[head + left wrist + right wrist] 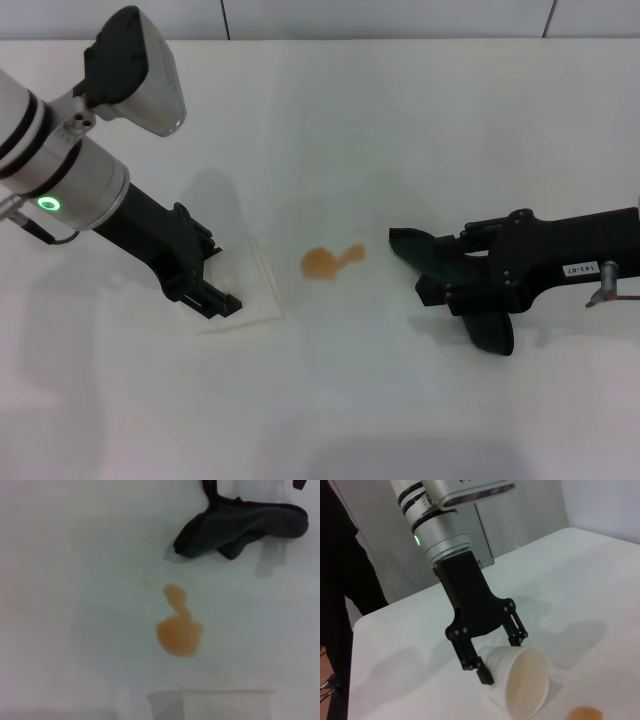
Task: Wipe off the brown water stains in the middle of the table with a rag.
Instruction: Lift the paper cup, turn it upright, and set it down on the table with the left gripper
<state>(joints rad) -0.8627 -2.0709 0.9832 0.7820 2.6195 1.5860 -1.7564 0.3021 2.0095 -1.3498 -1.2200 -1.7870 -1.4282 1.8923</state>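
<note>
The brown water stain (pixel 330 262) is a small orange-brown blot with a little tail on the white table (pixel 350 410). It also shows in the left wrist view (pixel 179 634) and at the edge of the right wrist view (pixel 585 714). My right gripper (pixel 438 283) is part open around the dark rag (pixel 488 332), low over the table, a short way to the right of the stain. The rag (pixel 240 527) hangs in a long fold, clear of the stain. My left gripper (pixel 222 275) is to the left of the stain, shut on a white cup (pixel 245 285) lying on its side.
The white cup (pixel 522 682) lies with its open mouth toward the stain, held between the left gripper's fingers (pixel 481 672). Its rim (pixel 220 694) shows in the left wrist view. A person in dark clothes (pixel 340 570) stands beyond the table's near left corner.
</note>
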